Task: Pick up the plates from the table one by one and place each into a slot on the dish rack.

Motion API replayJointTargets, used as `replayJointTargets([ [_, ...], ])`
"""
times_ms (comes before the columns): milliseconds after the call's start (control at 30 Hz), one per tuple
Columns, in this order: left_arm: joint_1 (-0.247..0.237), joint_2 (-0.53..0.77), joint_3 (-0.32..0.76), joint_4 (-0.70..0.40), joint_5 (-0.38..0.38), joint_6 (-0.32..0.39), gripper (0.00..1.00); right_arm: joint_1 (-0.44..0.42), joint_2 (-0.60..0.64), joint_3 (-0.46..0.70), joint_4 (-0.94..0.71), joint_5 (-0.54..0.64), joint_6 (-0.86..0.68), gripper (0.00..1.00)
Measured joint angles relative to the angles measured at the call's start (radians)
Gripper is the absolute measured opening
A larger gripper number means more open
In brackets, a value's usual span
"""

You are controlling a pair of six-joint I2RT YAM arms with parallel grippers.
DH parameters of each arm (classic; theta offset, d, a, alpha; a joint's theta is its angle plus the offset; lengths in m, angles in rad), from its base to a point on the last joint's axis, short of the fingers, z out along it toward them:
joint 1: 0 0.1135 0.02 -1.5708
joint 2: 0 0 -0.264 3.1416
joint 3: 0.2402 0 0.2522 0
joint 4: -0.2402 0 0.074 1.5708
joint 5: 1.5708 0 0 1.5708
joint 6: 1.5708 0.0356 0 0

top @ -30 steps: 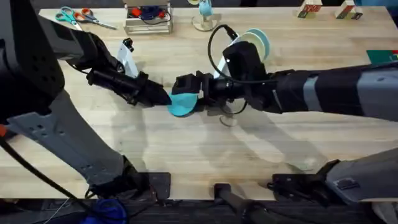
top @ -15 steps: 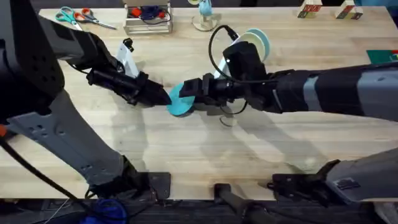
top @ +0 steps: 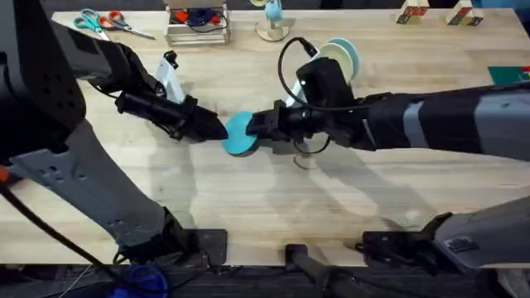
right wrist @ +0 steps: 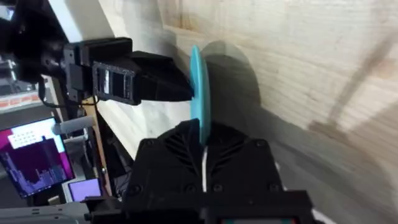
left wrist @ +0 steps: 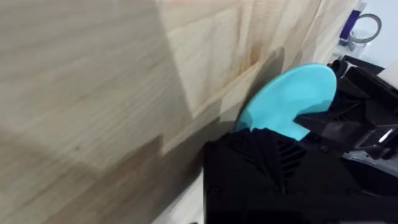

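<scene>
A turquoise plate (top: pixel 238 134) is held on edge above the middle of the table (top: pixel 248 207), gripped from the left by the left gripper (top: pixel 220 130) and from the right by the right gripper (top: pixel 255 129), both clenched on it. The dish rack (top: pixel 308 151), partly hidden under the right arm, already holds pale plates (top: pixel 341 56). Scissors (top: pixel 103 21) and a cable tray (top: pixel 197 22) are seen along the far edge.

Turquoise plate (top: pixel 238 134): small, round, plain; held on edge above table (top: pixel 248 207), near centre. Dish rack (top: pixel 331 62) at 1 o'clock from it, holding cream and light-blue plates (top: pixel 344 55) upright.
</scene>
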Motion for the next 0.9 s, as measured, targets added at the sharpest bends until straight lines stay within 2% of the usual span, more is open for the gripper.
replayJointTargets([
  [467, -0.002, 0.006, 0.011, -0.015, -0.005, 0.0, 0.041, 0.0, 0.0, 0.0, 0.0, 0.0, 0.0, 0.032],
  [800, -0.01, 0.021, 0.066, -0.079, -0.059, -0.026, 0.041, -0.006, 0.0, 0.0, 0.001, -0.002, 0.0, 0.032],
  [900, -0.009, -0.005, 0.066, -0.083, -0.089, -0.054, 0.041, -0.016, 0.0, 0.0, 0.004, -0.005, 0.0, 0.032],
])
